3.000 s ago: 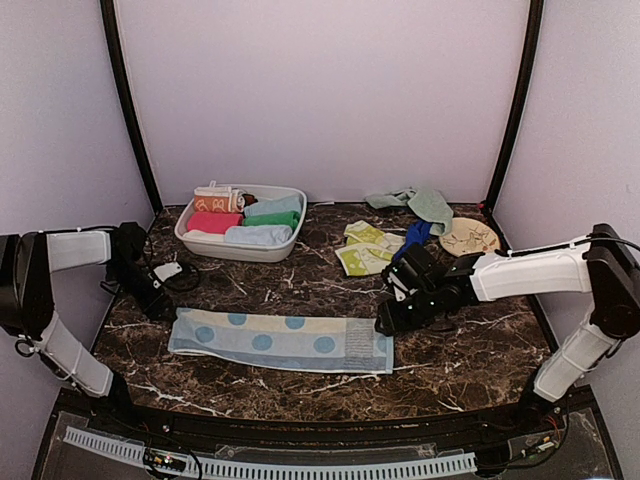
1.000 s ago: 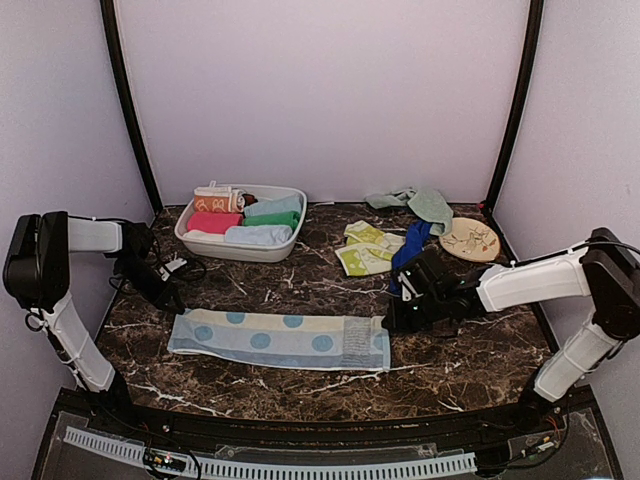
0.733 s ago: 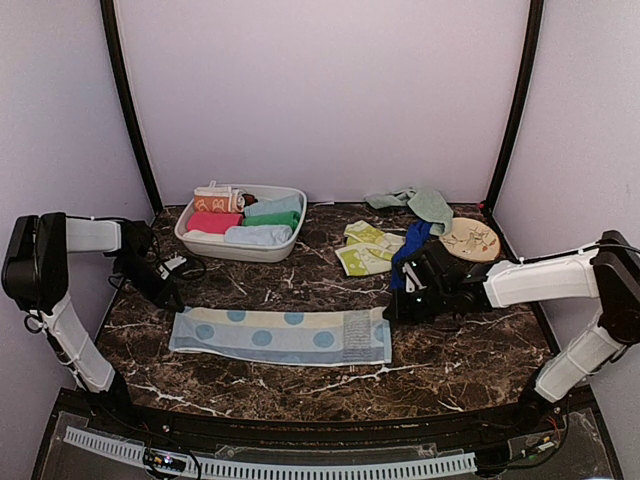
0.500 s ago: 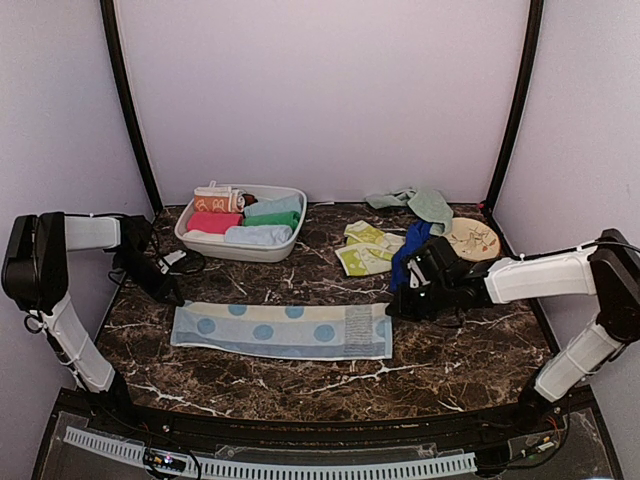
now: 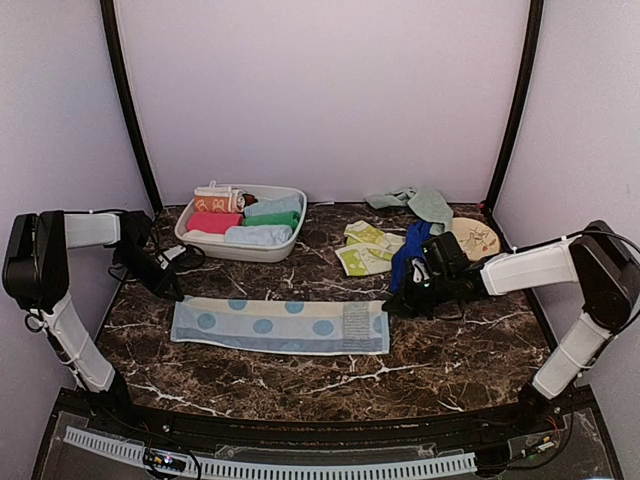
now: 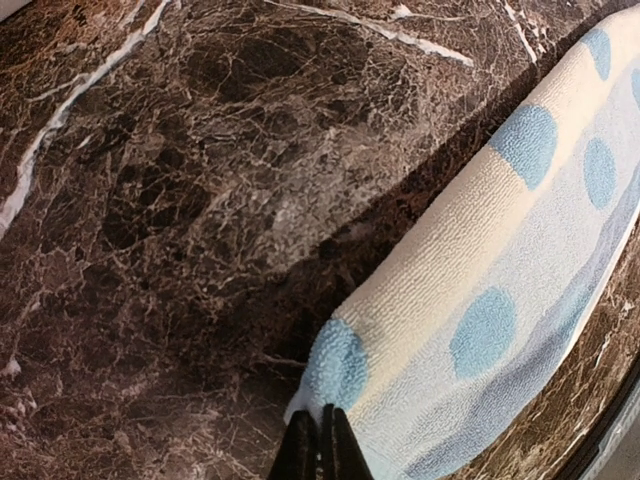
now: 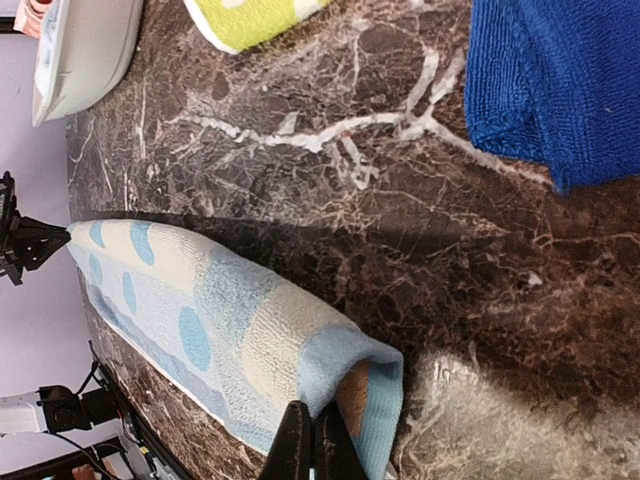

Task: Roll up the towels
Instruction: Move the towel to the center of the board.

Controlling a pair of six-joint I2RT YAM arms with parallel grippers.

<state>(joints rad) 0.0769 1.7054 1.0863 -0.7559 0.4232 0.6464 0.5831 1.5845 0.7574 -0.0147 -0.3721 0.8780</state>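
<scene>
A long light-blue and cream towel with blue spots lies flat across the middle of the table. My left gripper is shut on its far left corner, pinched between the black tips in the left wrist view. My right gripper is shut on the far right corner, where the towel edge curls up over the fingers. The towel runs away to the upper right in the left wrist view.
A white tub at the back left holds several rolled towels. Behind the right gripper lie a yellow-green towel, a dark blue towel, a mint towel and a round beige disc. The dark blue towel is close to the right wrist.
Both grippers have moved toward the back of the table with the towel's far corners in them. The towel has slid a little that way.
</scene>
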